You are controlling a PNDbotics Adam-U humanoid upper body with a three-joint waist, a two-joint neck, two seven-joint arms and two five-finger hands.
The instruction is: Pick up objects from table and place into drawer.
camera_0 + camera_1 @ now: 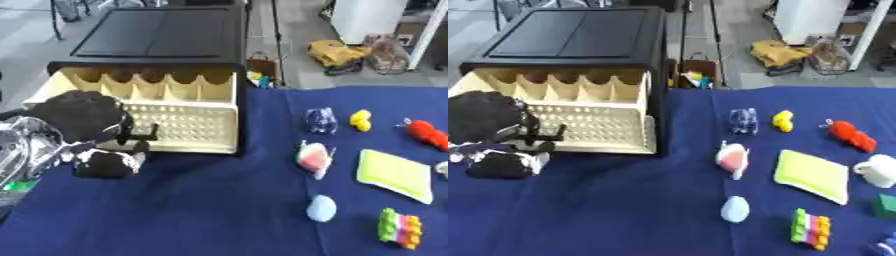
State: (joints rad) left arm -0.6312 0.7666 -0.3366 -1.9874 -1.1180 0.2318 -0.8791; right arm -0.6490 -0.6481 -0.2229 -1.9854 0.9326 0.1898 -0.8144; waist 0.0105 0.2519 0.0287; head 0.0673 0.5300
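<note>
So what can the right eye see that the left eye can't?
Only the right eye view shows the whole white cup, a green block and something blue at the bottom corner. Only the left eye view shows more of the robot's silver arm at the left edge. Both show the open cream drawer, the left hand in front of it, the yellow sponge and the red toy.

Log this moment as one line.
left hand: at drawer front, fingers unclear | right hand: unseen | drawer: open | sponge, duck, cup: on cloth
</note>
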